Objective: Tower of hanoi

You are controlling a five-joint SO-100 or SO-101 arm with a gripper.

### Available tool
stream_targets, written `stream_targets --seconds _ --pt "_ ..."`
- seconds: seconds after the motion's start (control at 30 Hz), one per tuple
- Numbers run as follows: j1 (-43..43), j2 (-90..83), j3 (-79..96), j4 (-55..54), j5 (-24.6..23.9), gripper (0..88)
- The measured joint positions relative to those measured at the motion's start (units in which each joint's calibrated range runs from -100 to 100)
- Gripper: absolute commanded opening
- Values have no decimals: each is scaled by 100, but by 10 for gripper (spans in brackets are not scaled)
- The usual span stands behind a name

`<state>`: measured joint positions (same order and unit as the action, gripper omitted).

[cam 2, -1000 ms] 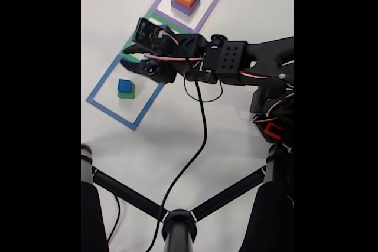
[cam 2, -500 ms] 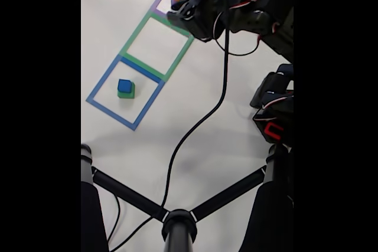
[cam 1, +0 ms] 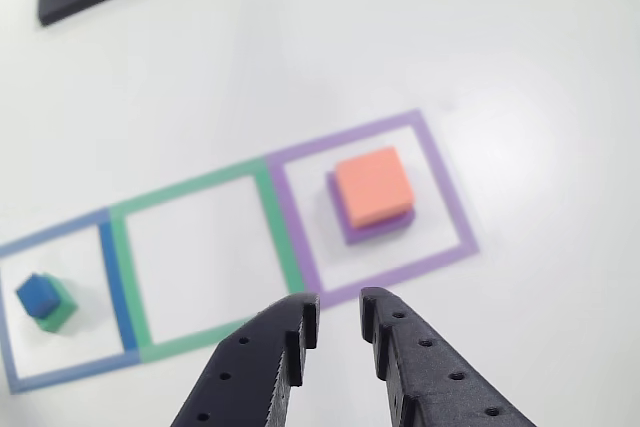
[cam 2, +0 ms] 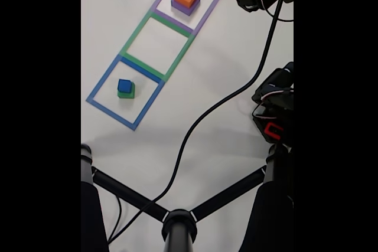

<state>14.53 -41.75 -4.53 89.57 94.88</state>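
I am judging the puzzle mid-way: my black two-finger gripper point(cam 1: 338, 312) is hovering empty, slightly parted, short of the orange foam block point(cam 1: 372, 187) topping the purple block point(cam 1: 385, 227), while the small blue cube point(cam 1: 36, 293) is sitting on the green cube point(cam 1: 55, 315) far left of the fingers.

A smooth white desk point(cam 1: 520, 67) with a soft sheen carries squares marked in flat, matt tape: purple point(cam 1: 448, 197), green point(cam 1: 272, 212) and blue point(cam 1: 118, 287). The orange block point(cam 1: 372, 187) and the purple block point(cam 1: 378, 231) beneath it look matt and slightly soft-edged, like foam. The hand point(cam 1: 338, 319) is black matt plastic, its fingers point(cam 1: 420, 372) dotted with small holes. A glossy black cable point(cam 2: 224, 101) crosses the desk.
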Motion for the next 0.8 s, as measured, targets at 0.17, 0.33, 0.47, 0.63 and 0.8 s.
stream_targets --seconds 0.17,0.33,0.47,0.63,0.8 --pt "598 -34 870 -474 414 153" --pt "1007 -253 2176 -1493 414 286" --pt "1212 -532 3368 -2528 414 311" --pt "1302 -785 4700 -3612 414 325" --pt "1359 -853 6092 -5289 414 387"
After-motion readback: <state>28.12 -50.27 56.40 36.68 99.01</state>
